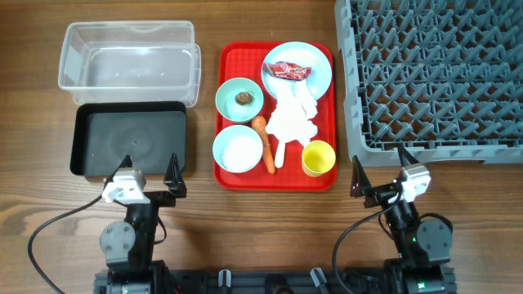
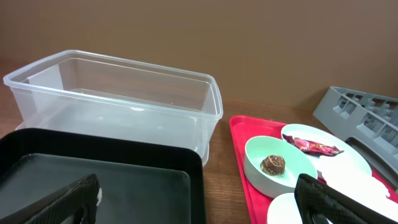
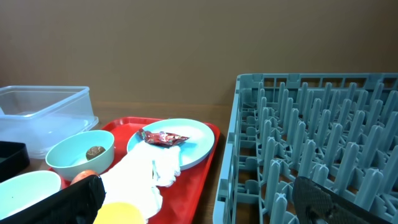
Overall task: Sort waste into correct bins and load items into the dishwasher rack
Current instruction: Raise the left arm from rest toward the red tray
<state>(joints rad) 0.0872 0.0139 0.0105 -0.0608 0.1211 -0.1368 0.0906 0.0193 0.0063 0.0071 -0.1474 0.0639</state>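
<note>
On the red tray (image 1: 232, 178) lie a light blue plate (image 1: 319, 75) with a red snack wrapper (image 1: 287, 70), a crumpled white tissue (image 1: 292, 116), a bowl (image 1: 228, 101) holding a brown lump (image 1: 243, 99), a bowl of white rice (image 1: 238, 149), an orange spoon (image 1: 264, 141), a white spoon (image 1: 279, 153) and a yellow cup (image 1: 318, 158). The clear tub (image 1: 127, 64) and black tray (image 1: 131, 140) stand at the left. The grey rack (image 1: 441, 73) is at the right. My left gripper (image 1: 150, 176) is open and empty below the black tray. My right gripper (image 1: 379, 173) is open and empty below the rack.
The red tray sits between the bins and the rack. Bare wooden table (image 1: 270, 229) runs along the front between the two arms. In the left wrist view the clear tub (image 2: 112, 93) stands behind the black tray (image 2: 99, 168). In the right wrist view the rack (image 3: 317, 143) fills the right side.
</note>
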